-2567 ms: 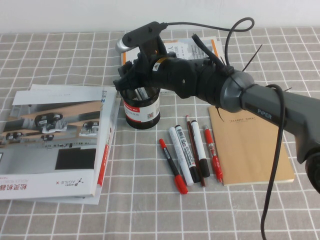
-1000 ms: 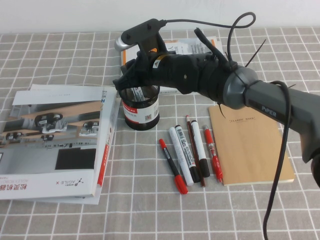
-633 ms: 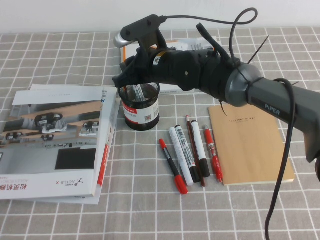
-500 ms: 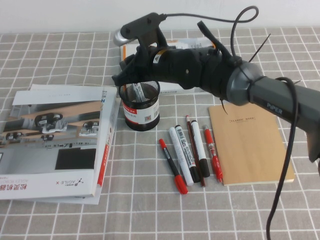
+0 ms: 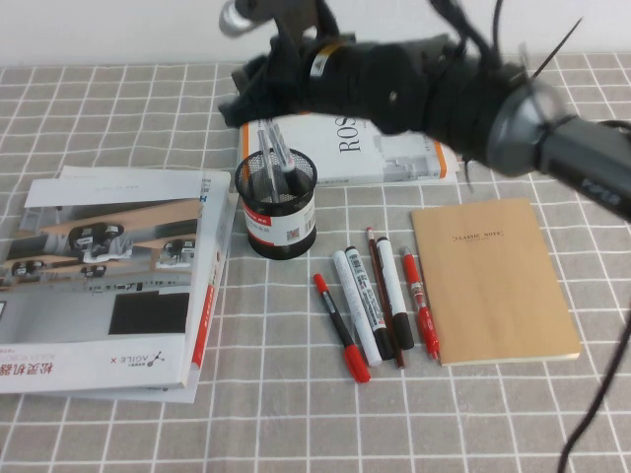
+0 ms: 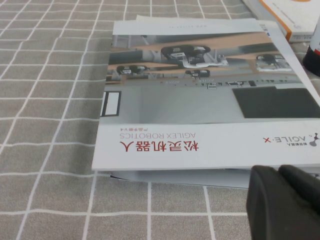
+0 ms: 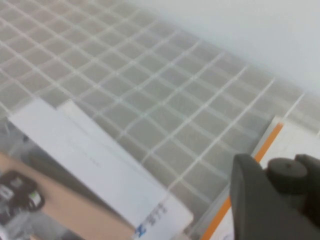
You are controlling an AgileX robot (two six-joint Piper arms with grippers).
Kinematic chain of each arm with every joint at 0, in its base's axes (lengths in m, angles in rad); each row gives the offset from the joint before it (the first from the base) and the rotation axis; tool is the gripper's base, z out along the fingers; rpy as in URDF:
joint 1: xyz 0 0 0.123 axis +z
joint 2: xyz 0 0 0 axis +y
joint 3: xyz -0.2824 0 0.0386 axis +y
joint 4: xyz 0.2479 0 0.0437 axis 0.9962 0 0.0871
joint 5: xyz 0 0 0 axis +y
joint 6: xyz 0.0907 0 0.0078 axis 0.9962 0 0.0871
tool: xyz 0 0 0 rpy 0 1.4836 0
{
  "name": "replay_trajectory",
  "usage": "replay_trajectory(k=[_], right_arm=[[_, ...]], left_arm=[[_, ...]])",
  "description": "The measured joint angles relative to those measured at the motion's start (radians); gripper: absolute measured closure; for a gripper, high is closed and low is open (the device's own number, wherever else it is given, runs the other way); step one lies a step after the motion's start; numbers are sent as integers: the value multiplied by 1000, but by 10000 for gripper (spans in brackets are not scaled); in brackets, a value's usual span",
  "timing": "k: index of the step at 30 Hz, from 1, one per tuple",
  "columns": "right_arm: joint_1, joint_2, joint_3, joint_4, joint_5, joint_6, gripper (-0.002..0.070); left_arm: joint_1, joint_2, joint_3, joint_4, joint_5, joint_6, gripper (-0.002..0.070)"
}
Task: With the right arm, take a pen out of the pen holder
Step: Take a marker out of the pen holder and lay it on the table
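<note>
Right end effector (image 7: 279, 196): raised above the pen holder (image 5: 279, 212), towards the far side of the tabletop (image 5: 296, 414); no pen visible between its fingers.
Left end effector (image 6: 280, 200): low over the near edge of the AgileX brochure (image 6: 200, 110), off to the left; fingers pressed together, nothing held.
Pen holder: black mesh cup, upright, between the brochure and the white book (image 5: 385, 153); holds two pale pens, both tops above the rim.
Pen to take: probably one of the pale pens, with its lower end apparently inside the cup; not certain.
Risk, snag: tip catching the mesh rim on a slanted pull, enough to tilt or topple a light cup.
Risk, neighbour: second pale pen close beside the first, liable to be dragged up or flicked out.
Risk, slip: if a pen is gripped at the very top of its smooth barrel, a swing could twist it loose and drop it onto the laid-out markers (image 5: 375, 310) or the brown notebook (image 5: 491, 281).
Safer course: straight vertical lift until clear of the rim, then sideways.
</note>
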Motion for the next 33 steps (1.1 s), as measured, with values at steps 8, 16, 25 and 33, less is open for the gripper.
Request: replay_trajectory(k=[8,16,25,33], right_arm=[[0,-116,0,-6,32,0,573],[0,-200,0,15,372,60,573],[0,-165,0,15,803,220,573],[10,-7,0,26,861,264,573]], left_arm=[[0,0,0,0,0,0,678],[0,0,0,0,0,0,678],[0,0,0,0,0,0,678],[0,0,0,0,0,0,678]])
